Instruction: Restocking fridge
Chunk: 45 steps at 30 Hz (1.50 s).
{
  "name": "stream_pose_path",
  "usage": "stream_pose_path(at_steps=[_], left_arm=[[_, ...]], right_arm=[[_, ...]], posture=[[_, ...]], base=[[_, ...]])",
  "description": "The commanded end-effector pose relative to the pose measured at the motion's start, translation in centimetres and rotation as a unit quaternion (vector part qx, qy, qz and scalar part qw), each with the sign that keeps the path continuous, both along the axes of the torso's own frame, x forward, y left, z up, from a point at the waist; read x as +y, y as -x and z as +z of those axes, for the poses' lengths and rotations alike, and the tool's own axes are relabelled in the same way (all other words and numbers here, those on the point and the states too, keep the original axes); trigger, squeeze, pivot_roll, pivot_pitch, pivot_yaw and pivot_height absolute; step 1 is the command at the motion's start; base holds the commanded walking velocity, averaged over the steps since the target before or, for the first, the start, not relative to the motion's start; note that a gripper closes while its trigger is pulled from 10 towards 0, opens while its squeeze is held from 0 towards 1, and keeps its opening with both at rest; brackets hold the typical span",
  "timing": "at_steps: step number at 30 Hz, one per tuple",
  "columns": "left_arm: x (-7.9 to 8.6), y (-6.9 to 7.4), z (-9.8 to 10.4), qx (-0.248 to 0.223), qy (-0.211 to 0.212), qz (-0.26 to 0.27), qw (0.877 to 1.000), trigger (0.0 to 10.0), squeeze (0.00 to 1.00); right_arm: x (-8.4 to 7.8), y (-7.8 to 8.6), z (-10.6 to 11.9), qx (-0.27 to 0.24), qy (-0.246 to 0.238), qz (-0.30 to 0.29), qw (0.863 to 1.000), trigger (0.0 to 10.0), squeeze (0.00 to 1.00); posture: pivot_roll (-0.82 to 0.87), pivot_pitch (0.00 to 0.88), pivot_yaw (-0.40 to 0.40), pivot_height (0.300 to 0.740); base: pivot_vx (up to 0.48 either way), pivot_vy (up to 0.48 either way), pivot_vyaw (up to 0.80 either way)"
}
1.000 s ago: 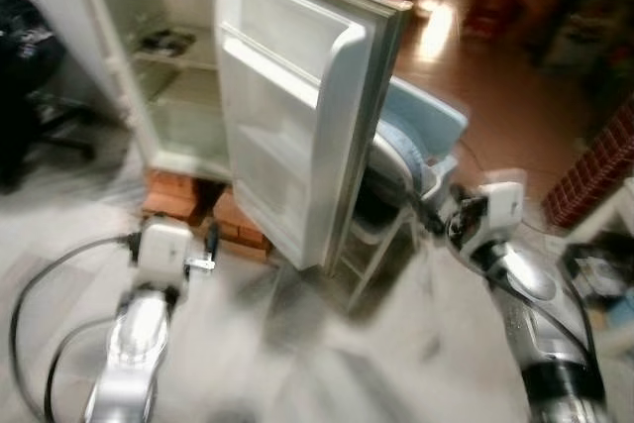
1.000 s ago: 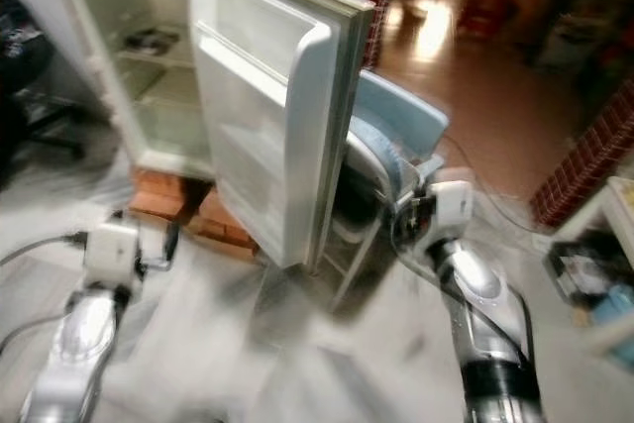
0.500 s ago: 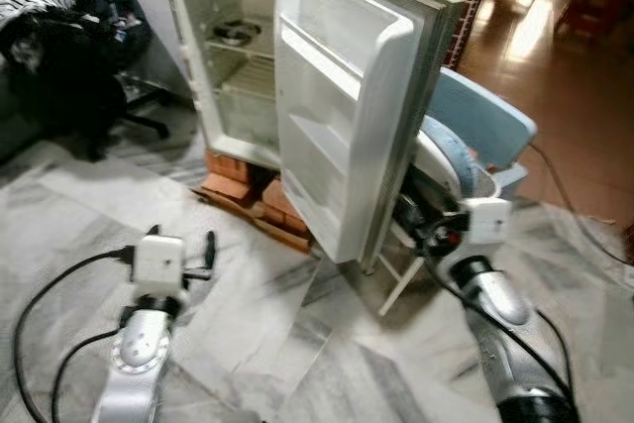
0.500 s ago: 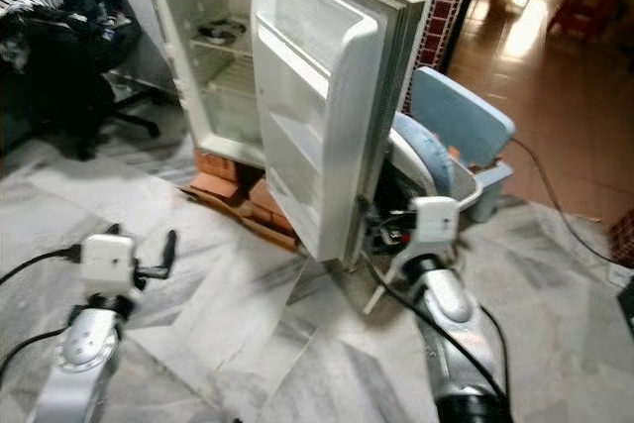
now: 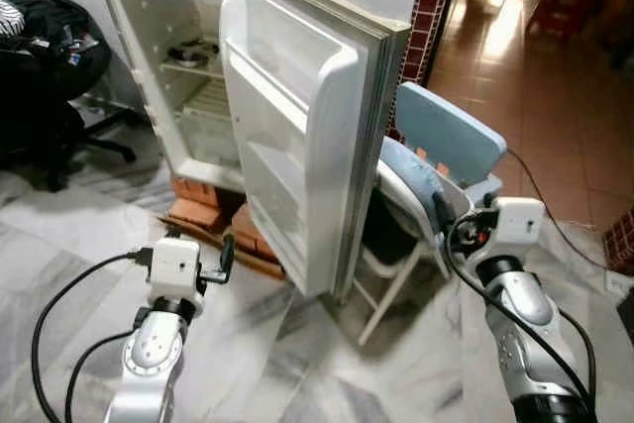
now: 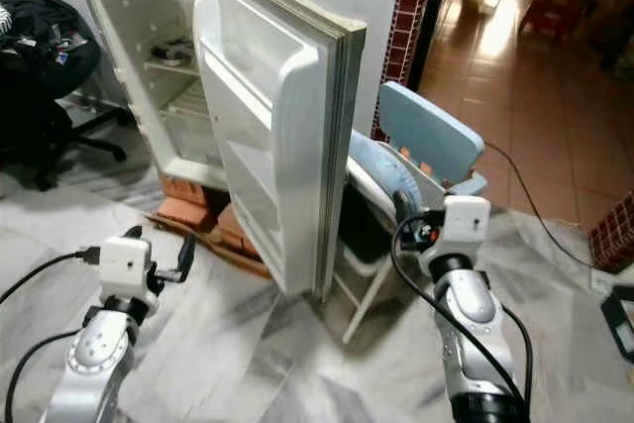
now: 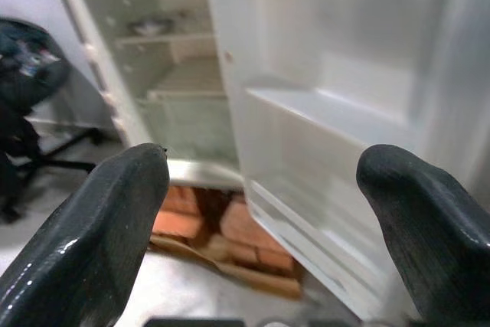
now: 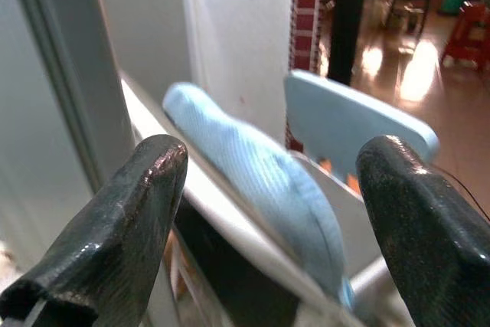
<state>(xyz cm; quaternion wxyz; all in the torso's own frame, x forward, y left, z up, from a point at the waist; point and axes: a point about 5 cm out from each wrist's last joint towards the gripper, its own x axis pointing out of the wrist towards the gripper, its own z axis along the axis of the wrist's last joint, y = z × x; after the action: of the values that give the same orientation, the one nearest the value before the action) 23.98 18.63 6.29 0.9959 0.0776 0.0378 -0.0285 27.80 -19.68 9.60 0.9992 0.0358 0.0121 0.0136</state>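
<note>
Open fridge (image 5: pixel 188 76) at upper left of the frame, its door (image 5: pixel 297 136) swung wide toward centre, cabinet raised on bricks (image 5: pixel 203 217). Left gripper (image 5: pixel 213 263), lower left, and right gripper (image 5: pixel 448 220), right of centre beside a pale blue chair (image 5: pixel 446 141), both have their 2 fingers spread and carry nothing. No stock item is in hand. Judged step: approach. Done well, the robot squares up to the shelves (image 5: pixel 193 61), keeping the right arm clear of the chair and door edge.
</note>
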Motion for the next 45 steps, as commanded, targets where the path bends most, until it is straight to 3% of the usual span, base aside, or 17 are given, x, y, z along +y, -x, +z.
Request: stream_pose_path(at_steps=[1,8,16,21,23,24,25,26,28,29,31,32,33,34,36,42,45], left_arm=[[0.8,-0.1,0.2,0.0,-0.007,0.011,1.0,10.0,0.0],[0.9,-0.1,0.1,0.004,-0.006,0.02,1.0,10.0,0.0],[0.5,0.2,-0.5,0.035,0.021,0.016,0.999,10.0,0.0],[-0.5,0.4,-0.9,0.067,0.113,-0.002,0.991,10.0,0.0],[-2.7,0.8,-1.3,0.119,0.248,-0.038,0.961,10.0,0.0],[-2.7,0.8,-1.3,0.119,0.248,-0.038,0.961,10.0,0.0],[-4.0,1.0,-1.3,0.14,0.302,-0.066,0.941,10.0,0.0],[-4.0,1.0,-1.3,0.14,0.302,-0.066,0.941,10.0,0.0],[-6.6,1.4,-1.4,0.182,0.382,-0.131,0.897,10.0,0.0],[-7.4,1.4,-1.4,0.197,0.4,-0.152,0.882,10.0,0.0],[-7.4,1.4,-1.4,0.197,0.4,-0.152,0.882,10.0,0.0],[-8.0,1.4,-1.6,0.216,0.421,-0.159,0.866,10.0,0.0],[-8.0,1.4,-1.6,0.216,0.421,-0.159,0.866,10.0,0.0],[-8.0,0.1,-1.4,0.248,0.507,-0.174,0.807,10.0,0.0],[-8.0,-0.5,-0.8,0.245,0.552,-0.191,0.774,10.0,0.0],[-9.7,-1.6,-0.1,0.248,0.592,-0.182,0.745,10.0,0.0],[-11.0,-2.7,-0.5,0.266,0.573,-0.184,0.753,10.0,0.0]], right_arm=[[1.1,-0.3,0.4,-0.012,-0.004,0.014,1.0,10.0,0.0],[1.4,-0.9,0.8,-0.027,0.004,0.031,0.999,10.0,0.0],[1.4,-3.6,2.0,-0.03,0.016,-0.001,0.999,10.0,0.0],[1.3,-5.0,2.4,-0.023,-0.005,0.0,1.0,10.0,0.0],[1.5,-6.4,3.1,-0.023,-0.031,0.003,0.999,10.0,0.0],[1.5,-6.4,3.1,-0.023,-0.031,0.003,0.999,10.0,0.0],[2.0,-7.2,3.8,-0.029,-0.038,0.011,0.999,10.0,0.0],[2.0,-7.2,3.8,-0.029,-0.038,0.011,0.999,10.0,0.0],[4.0,-8.3,5.6,-0.054,-0.063,0.062,0.995,10.0,0.0],[4.9,-8.6,6.3,-0.065,-0.075,0.091,0.991,10.0,0.0],[4.9,-8.6,6.3,-0.065,-0.075,0.091,0.991,10.0,0.0],[5.9,-8.6,6.7,-0.073,-0.088,0.127,0.985,10.0,0.0],[5.9,-8.6,6.7,-0.073,-0.088,0.127,0.985,10.0,0.0],[8.2,-7.4,6.7,-0.081,-0.078,0.22,0.969,10.0,0.0],[9.0,-6.7,6.5,-0.081,-0.07,0.255,0.961,10.0,0.0],[8.6,-6.4,5.7,-0.077,-0.06,0.272,0.957,10.0,0.0],[8.0,-6.3,5.6,-0.072,-0.058,0.273,0.958,10.0,0.0]], posture=[[0.02,0.0,-0.036,0.74],[0.03,0.0,-0.028,0.74],[0.05,0.0,-0.028,0.74],[0.05,0.0,-0.03,0.74],[0.05,0.0,-0.029,0.74],[0.05,0.0,-0.029,0.74],[0.05,0.0,-0.033,0.74],[0.05,0.0,-0.033,0.74],[0.04,0.0,-0.039,0.74],[0.04,0.0,-0.042,0.74],[0.04,0.0,-0.042,0.74],[0.04,0.0,-0.043,0.74],[0.04,0.0,-0.043,0.74],[0.01,0.0,-0.047,0.74],[0.01,0.0,-0.046,0.74],[-0.02,0.0,-0.051,0.74],[-0.04,0.0,-0.058,0.74]], base=[[0.0,0.0,0.0],[0.0,0.0,0.23],[0.0,0.0,0.8],[0.0,0.0,0.0],[0.0,0.0,0.0],[0.0,0.0,0.0],[0.0,0.0,0.0],[0.0,0.0,0.0],[0.0,0.0,0.0],[0.0,0.0,0.0],[0.0,0.0,0.0],[0.0,0.0,0.0],[0.0,0.0,0.0],[0.0,0.0,0.0],[0.0,0.0,0.0],[0.0,0.0,0.0],[0.0,0.0,0.0]])
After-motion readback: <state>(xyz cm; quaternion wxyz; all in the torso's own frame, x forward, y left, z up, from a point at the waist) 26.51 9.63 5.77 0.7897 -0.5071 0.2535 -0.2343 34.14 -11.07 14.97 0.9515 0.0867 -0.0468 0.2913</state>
